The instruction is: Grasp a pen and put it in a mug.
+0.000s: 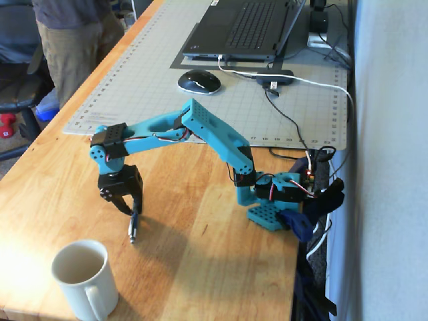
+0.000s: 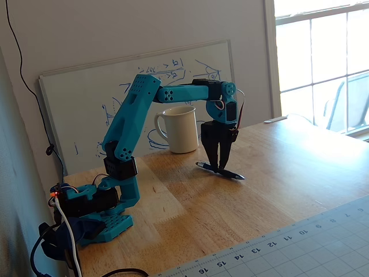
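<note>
The dark pen [image 1: 133,229] lies low over the wooden table, its silvery tip toward the mug in a fixed view. In the other fixed view the pen [image 2: 233,174] sticks out on both sides of the fingertips. My gripper [image 1: 132,210] points straight down and its fingers close around the pen's middle [image 2: 219,169]; I cannot tell whether the pen is lifted off the wood. The cream-white mug [image 1: 75,289] stands upright near the table's front corner, a short way from the gripper. In the other fixed view the mug [image 2: 183,135] stands behind the arm.
A grey cutting mat [image 1: 154,93] carries a black mouse [image 1: 198,81] and a laptop [image 1: 247,27]. The arm's base [image 1: 267,215] is clamped at the table edge with cables. A whiteboard [image 2: 86,109] leans on the wall. A person [image 1: 67,40] stands beside the table.
</note>
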